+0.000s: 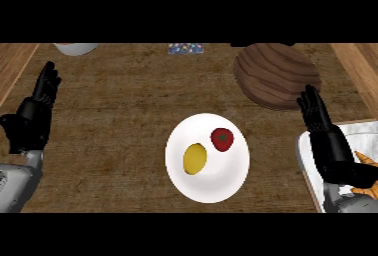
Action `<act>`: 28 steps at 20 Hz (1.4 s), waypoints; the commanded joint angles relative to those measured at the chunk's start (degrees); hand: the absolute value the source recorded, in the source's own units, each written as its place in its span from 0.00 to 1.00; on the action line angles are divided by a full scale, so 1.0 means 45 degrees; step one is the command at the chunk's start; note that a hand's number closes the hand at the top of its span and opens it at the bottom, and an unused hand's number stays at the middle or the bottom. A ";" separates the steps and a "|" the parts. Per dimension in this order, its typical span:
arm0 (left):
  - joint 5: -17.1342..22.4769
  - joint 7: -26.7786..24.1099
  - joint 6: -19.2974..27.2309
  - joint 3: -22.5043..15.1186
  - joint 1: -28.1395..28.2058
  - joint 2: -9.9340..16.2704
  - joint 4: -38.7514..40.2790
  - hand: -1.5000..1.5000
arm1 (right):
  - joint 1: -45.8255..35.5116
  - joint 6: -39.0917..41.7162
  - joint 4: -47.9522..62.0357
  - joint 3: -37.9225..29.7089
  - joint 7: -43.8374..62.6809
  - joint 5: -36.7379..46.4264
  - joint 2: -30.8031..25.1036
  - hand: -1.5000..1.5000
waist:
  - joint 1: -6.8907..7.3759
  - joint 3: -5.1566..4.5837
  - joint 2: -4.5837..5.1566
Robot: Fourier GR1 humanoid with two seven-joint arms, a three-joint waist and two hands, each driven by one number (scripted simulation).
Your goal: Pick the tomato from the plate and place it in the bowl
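Note:
A red tomato (222, 139) lies on the right half of a white plate (210, 185) in the middle of the counter, next to a yellow fruit (194, 159). A brown wooden bowl (277, 75) stands at the back right. My right hand (330, 147) is open with straight fingers pointing up, to the right of the plate and just below the bowl, touching neither. My left hand (33, 112) rests open at the left edge, fingers up, far from the plate.
A white tray (308, 165) with an orange item (365, 159) lies under my right forearm at the right edge. A white dish (76, 48) and a small patterned object (185, 48) sit at the back. Wooden borders run along both sides.

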 commanded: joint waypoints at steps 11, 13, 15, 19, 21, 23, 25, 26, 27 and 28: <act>0.2133 -0.0399 -0.1173 0.1187 0.0312 -0.0683 -0.0991 0.50 | -0.1196 0.3860 -0.0350 0.6321 -0.5993 0.3914 0.0854 0.00 | 0.0624 0.0094 0.0200; 0.2066 -0.0220 -0.1019 0.1489 -0.0857 -0.0822 -0.0061 0.50 | -0.1203 0.4332 -0.0024 0.6585 -0.7130 0.4367 0.0309 0.00 | 0.0298 0.0088 0.0258; 0.2377 -0.0597 -0.1652 0.1942 0.0559 -0.0458 -0.0654 0.50 | -0.0805 0.3946 -0.0345 0.6566 -0.7368 0.5250 -0.0120 0.00 | 0.0380 0.0079 0.0200; 0.2582 -0.0986 -0.2205 0.2226 0.0917 -0.0384 -0.0424 0.50 | -0.1396 0.4529 -0.2861 0.4915 -0.5601 0.5382 -0.2279 0.00 | 0.0226 0.0058 0.0151; 0.2311 -0.0993 -0.2090 0.2170 0.0323 -0.0469 -0.0058 0.50 | -0.1733 0.4403 -0.2792 0.4663 -0.4846 0.6139 -0.2444 0.00 | 0.0173 0.0060 0.0178; 0.2658 0.0200 -0.1909 0.2270 0.0767 -0.0202 -0.1399 0.50 | -0.1874 0.4649 -0.3679 0.4021 -0.3634 0.6138 -0.2991 0.00 | 0.0284 0.0070 0.0099; 0.2328 -0.1018 -0.2175 0.2225 0.1016 -0.0495 -0.0625 0.50 | -0.2331 0.5654 -0.3867 0.3083 -0.2981 0.5710 -0.4029 0.00 | 0.0251 0.0055 0.0149; 0.2351 -0.0644 -0.2041 0.2315 0.0786 -0.0365 -0.0709 0.50 | -0.2438 0.5914 -0.4231 0.3053 -0.2303 0.5958 -0.4395 0.00 | 0.0208 0.0054 0.0130; 0.2204 -0.0601 -0.1637 0.2066 0.0672 -0.0764 -0.0764 0.50 | -0.2709 0.6470 -0.4403 0.2982 -0.1985 0.6248 -0.5201 0.00 | 0.0111 0.0042 0.0098; 0.2431 -0.0107 -0.2020 0.2314 0.0278 -0.0242 -0.0746 0.50 | -0.3064 0.6777 -0.4229 0.3257 -0.1598 0.6653 -0.5185 0.00 | 0.0227 0.0049 0.0139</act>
